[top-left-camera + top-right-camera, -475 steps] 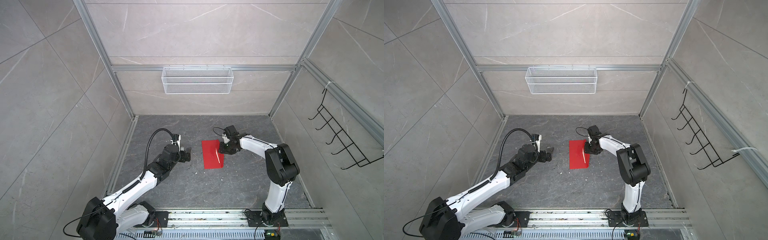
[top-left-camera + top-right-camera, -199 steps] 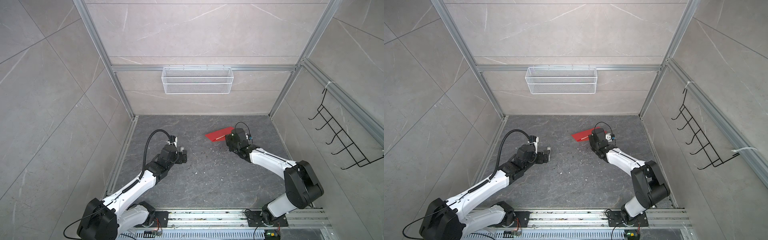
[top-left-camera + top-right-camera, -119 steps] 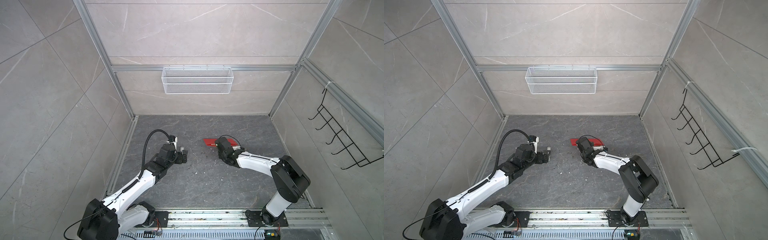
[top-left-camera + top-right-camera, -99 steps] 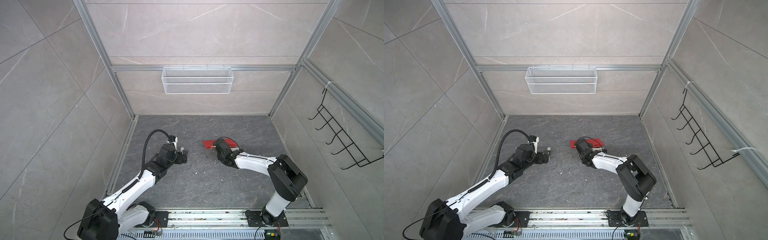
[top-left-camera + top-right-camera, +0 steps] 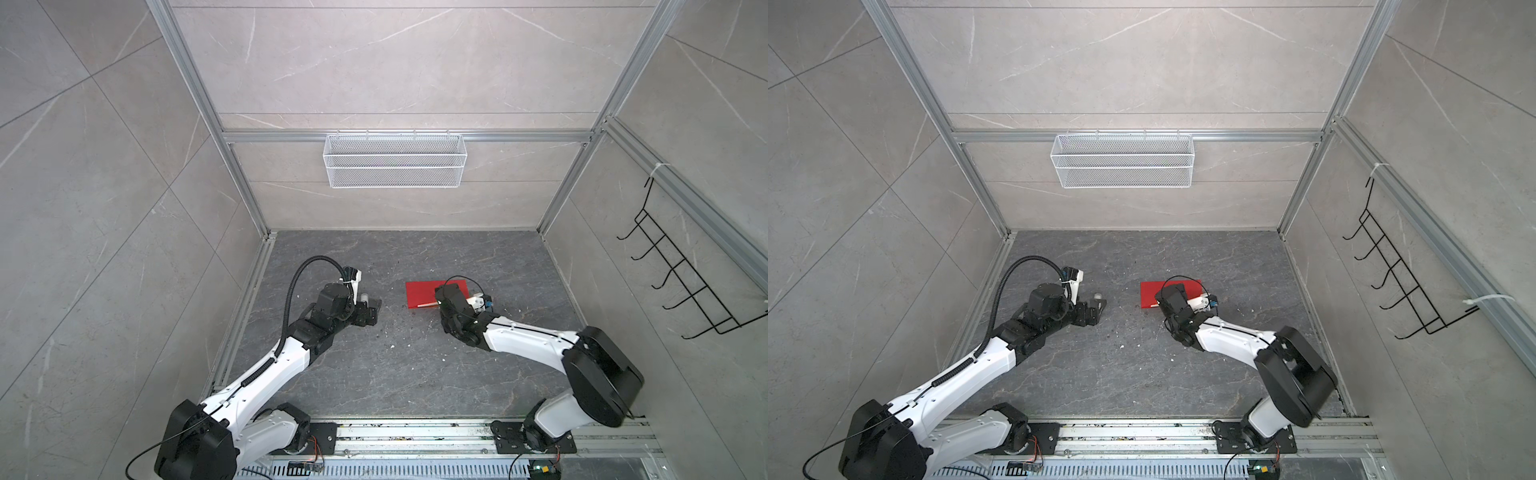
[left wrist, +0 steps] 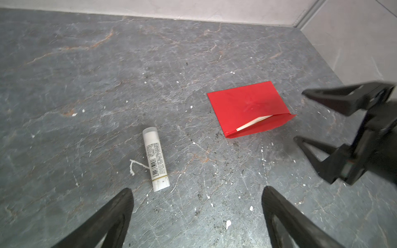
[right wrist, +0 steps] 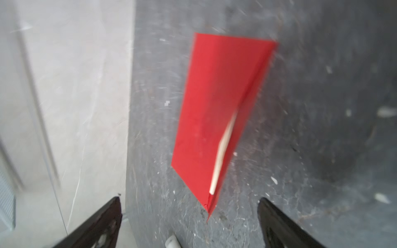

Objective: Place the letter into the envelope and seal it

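Note:
The red envelope (image 5: 422,293) (image 5: 1152,297) lies flat on the grey table, right of centre. A thin tan edge of the letter (image 6: 253,123) (image 7: 223,150) shows at the envelope's mouth; the rest of the letter is inside, hidden. My right gripper (image 6: 300,117) (image 7: 189,200) is open just off the envelope's near end, touching nothing. In both top views its wrist covers the envelope's right part. My left gripper (image 5: 372,311) (image 6: 196,191) is open and empty, low over the table well to the left of the envelope.
A white glue stick (image 6: 155,158) (image 5: 365,296) lies just beyond the left fingertips. White crumbs dot the table. A wire basket (image 5: 395,166) hangs on the back wall and a black hook rack (image 5: 685,286) on the right wall.
My right gripper turned the envelope near the centre, set it down, opened and let go. The left arm has not moved.

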Available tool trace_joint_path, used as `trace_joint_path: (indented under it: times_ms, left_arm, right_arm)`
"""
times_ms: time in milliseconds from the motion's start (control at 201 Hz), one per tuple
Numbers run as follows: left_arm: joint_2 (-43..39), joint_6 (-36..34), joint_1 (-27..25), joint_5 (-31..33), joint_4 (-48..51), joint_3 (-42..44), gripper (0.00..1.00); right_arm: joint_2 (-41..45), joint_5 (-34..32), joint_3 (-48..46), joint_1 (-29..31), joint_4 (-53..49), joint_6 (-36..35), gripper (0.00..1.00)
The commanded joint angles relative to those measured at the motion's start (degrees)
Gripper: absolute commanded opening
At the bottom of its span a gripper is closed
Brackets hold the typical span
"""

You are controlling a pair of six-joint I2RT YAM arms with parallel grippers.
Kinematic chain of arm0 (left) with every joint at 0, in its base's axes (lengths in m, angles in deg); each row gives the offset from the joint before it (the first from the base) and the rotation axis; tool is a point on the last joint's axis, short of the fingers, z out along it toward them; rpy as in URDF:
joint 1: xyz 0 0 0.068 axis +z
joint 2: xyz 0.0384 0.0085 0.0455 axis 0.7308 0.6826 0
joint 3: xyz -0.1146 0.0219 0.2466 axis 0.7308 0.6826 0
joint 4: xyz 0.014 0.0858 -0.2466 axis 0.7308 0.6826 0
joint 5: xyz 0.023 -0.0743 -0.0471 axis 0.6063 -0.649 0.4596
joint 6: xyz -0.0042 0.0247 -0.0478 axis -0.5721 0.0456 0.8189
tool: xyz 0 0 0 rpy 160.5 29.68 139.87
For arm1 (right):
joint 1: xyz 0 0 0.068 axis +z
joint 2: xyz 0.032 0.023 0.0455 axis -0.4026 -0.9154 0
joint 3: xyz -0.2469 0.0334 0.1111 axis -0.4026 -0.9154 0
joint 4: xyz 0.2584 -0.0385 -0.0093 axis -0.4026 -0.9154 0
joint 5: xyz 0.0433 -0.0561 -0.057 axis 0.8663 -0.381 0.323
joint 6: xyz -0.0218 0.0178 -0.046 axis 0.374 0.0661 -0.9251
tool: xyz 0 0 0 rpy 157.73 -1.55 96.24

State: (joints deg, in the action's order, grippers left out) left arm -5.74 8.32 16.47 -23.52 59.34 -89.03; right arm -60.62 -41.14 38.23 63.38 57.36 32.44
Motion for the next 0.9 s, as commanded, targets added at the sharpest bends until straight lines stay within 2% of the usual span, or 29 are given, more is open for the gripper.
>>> trace_joint_path:
  times_ms: [0,115,244,363,478,697,891]
  left_arm:
    - [0.86,-5.43,0.09,-4.94,-0.73,-4.35,0.94]
    - [3.68,-7.55,-0.26,-8.06,0.5,-8.05,0.92]
    - [7.82,-10.95,-1.77,-9.7,1.72,-12.57,0.88]
    - [12.47,-15.19,-4.24,-10.01,3.71,-17.62,0.86]
    - [17.89,-19.86,-7.11,-10.17,7.19,-23.77,0.83]
    - [29.23,-27.47,-10.38,-11.71,12.99,-34.05,0.81]
    - [40.42,-33.34,-13.53,-14.2,15.81,-42.48,0.78]
  right_arm:
    - [4.68,-1.73,1.4,-1.09,-6.48,-22.22,0.99]
    - [6.87,-0.06,2.67,-2.89,-10.31,-35.15,0.99]
    - [7.49,8.05,4.16,-7.95,-11.97,-47.66,0.99]
    - [7.71,16.01,6.81,-12.12,-14.4,-55.79,0.99]
    - [9.77,20.2,9.27,-15.06,-17.74,-62.48,0.99]
    - [10.62,27.5,12.69,-23.27,-24.41,-71.99,0.99]
    - [8.35,35.43,11.11,-32.84,-20.88,-71.27,0.99]
